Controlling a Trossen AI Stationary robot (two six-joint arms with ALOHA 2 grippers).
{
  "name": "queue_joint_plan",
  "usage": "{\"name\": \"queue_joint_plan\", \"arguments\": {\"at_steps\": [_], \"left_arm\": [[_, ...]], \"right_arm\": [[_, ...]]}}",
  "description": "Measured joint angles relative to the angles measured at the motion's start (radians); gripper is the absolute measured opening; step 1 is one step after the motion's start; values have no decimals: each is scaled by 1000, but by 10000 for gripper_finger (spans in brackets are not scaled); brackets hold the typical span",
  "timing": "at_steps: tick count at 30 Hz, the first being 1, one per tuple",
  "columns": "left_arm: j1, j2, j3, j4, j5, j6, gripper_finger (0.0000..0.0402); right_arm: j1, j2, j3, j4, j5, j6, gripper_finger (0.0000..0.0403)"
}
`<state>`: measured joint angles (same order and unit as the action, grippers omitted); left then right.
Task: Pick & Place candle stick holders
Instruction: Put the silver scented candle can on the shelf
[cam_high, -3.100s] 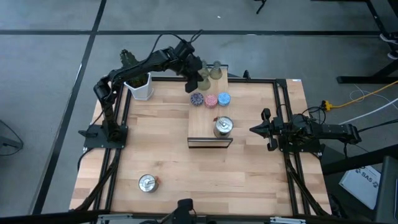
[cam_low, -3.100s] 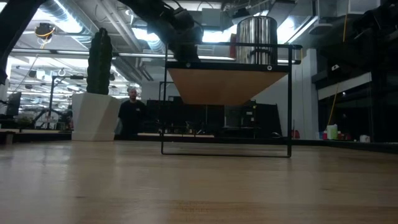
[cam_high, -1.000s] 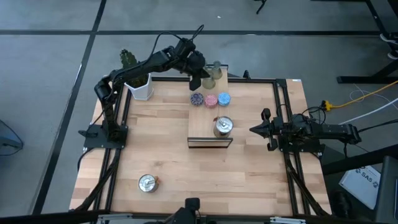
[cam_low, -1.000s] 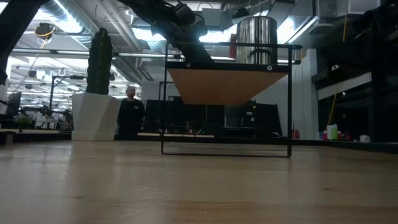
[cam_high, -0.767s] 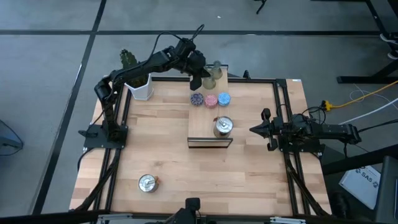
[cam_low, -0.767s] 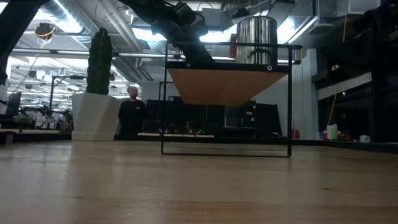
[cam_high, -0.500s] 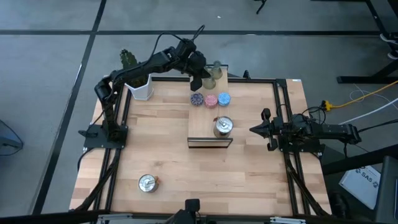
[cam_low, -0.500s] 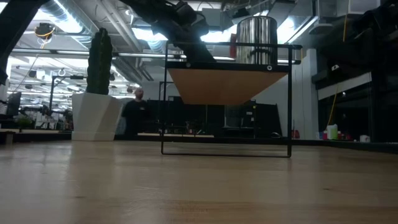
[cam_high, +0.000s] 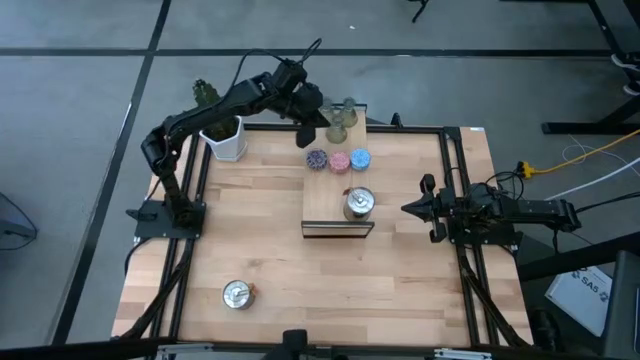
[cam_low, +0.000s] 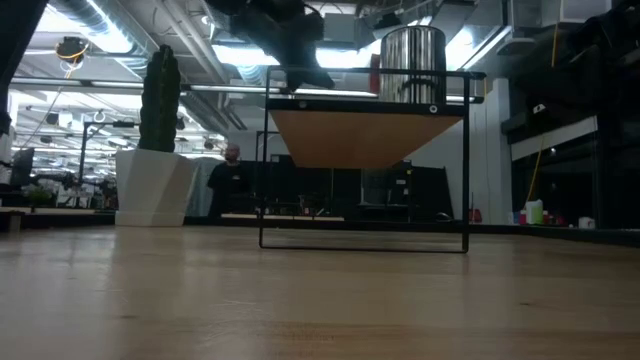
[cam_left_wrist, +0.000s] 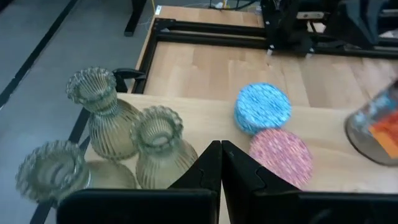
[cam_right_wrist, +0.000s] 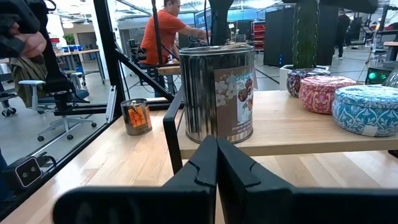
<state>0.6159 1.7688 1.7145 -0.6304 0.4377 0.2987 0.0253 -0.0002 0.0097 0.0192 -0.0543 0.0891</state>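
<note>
Raised since earlier: left claw (cam_high: 307, 128), closed and empty, above olive-green ribbed bell-shaped holders (cam_left_wrist: 155, 146). Advice: open, descend squarely over one neck.

Overhead light: we see the table (cam_high: 260, 230) evenly and brightly lit, with soft, short shadows.
Low view: we look into bright ceiling lights (cam_low: 90, 50); the shelf board (cam_low: 365, 135) and arm show as dark shapes.
Glare: the silver holder (cam_right_wrist: 217, 93) carries pale reflections.
Blur: in the left wrist view we find 1 green holder (cam_left_wrist: 50, 168) and the silver holder at the edge soft.
</note>
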Motion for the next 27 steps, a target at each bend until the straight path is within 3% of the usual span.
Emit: {"name": "queue_joint_plan", "arguments": {"at_steps": [14, 27], "left_arm": [[-17, -91, -8, -289, 1, 68, 2], [-121, -294, -333, -209, -7, 14, 2]], "right_arm": [[0, 0, 0, 0, 0, 0, 5], [0, 0, 0, 0, 0, 0, 5]]}}
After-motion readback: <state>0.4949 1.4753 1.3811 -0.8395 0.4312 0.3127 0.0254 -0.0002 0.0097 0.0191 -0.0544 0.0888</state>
